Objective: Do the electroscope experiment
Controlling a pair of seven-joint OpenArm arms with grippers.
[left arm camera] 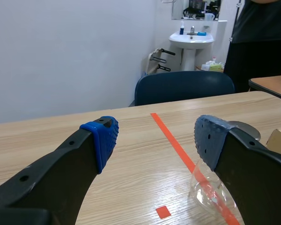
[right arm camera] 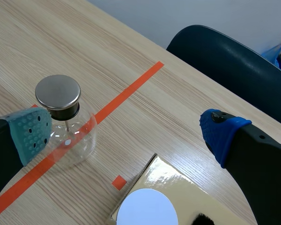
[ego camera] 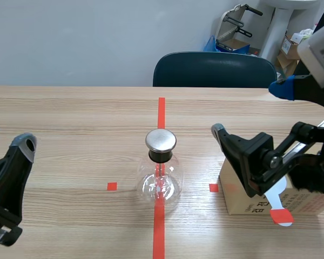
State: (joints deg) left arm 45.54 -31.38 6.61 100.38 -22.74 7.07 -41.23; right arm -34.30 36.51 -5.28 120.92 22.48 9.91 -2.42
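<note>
The left gripper (left arm camera: 154, 136) is raised over the near left part of the counter (ego camera: 70, 118). It is pointing across the wood toward a dark blue chair (ego camera: 213, 70), its fingers spread partway with nothing lying between them. The right arm is standing raised at the right, above a cardboard box (ego camera: 240, 202). The right gripper (right arm camera: 126, 131) is gaping wide and likewise clasping nothing, with one pad hanging just beside the electroscope and the other out over bare wood toward the chair.

The electroscope (ego camera: 160, 181), a clear round glass flask under a flat metal cap (ego camera: 161, 140), is standing upright on the long tape line (ego camera: 161, 110). It is at mid-counter, between the two arms, and neither is touching it. The box is lying near it on the right arm's side, apart from it, with a white disc (right arm camera: 147, 208) resting on its top.

In the scene view the right arm is covering most of the box's top. Only part of the white disc is showing below the arm, joined to a red-tipped handle. In the left wrist view one finger is hiding much of the flask and cap. A dark tuft (right arm camera: 203, 218) beside the disc is being cut off and cannot be made out. A thin rod is showing inside the flask, but what is hanging from it is too small to tell.
</note>
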